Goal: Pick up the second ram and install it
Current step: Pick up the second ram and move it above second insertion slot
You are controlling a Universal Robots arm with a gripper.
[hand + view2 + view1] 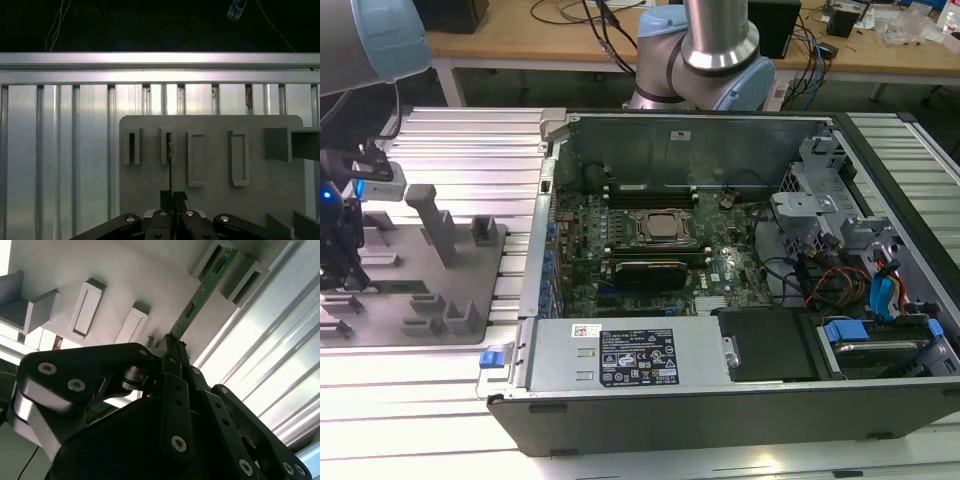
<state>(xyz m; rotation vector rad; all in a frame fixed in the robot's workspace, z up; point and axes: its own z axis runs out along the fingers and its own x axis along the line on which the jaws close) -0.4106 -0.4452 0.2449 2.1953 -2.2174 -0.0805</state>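
One half of the job, the pick-up, is under way, and none of the installing shows yet. In both wrist views the gripper point(172, 342) has its fingers point(170, 365) clenched on the near end of the second ram point(202, 290). This is a thin green strip whose far end hangs above the raised blocks of the grey fixture plate point(215, 197). By that, I judge the strip gripped and already lifted clear of its holder.

The open computer case point(700, 410) is the destination. The plate, with the gripper over it, lies just beside the case, on the exterior view's left of it. Inside the case, long dark memory slots point(650, 190) flank the processor. I cannot tell whether any of them already carries a module. Carrying the strip over to the case, lining it up and pressing it home are all left.

The worktop point(450, 160) under the case and plate is ribbed aluminium, bright with glare. On the exterior view's right of the case the same ribbing runs on. The arm's base point(715, 60) stands behind the case. Behind that a wooden worktop point(520, 45) carries cables and dark equipment.
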